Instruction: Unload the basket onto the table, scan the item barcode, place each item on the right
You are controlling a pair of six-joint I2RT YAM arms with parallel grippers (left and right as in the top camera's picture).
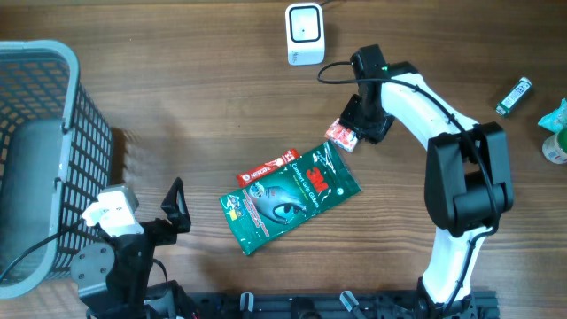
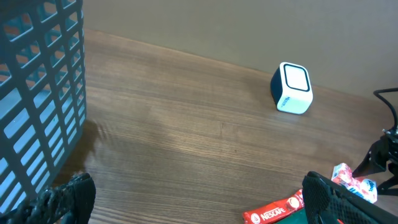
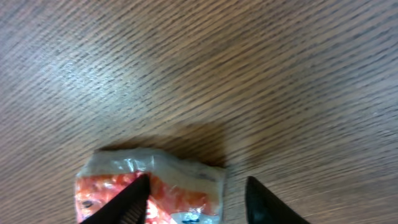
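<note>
Wooden surface: right claw (image 3: 198, 182), half open and empty, stands over one end of red-white packet (image 3: 177, 186). Closing off-centre could pinch only an edge, and the packet would slip.

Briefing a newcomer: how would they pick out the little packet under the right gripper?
Follow the white right arm to its gripper, over a small crinkly packet. Unlike the big green 3M pouch and long red Nescafe stick nearby, it is short, red-orange and white.
</note>
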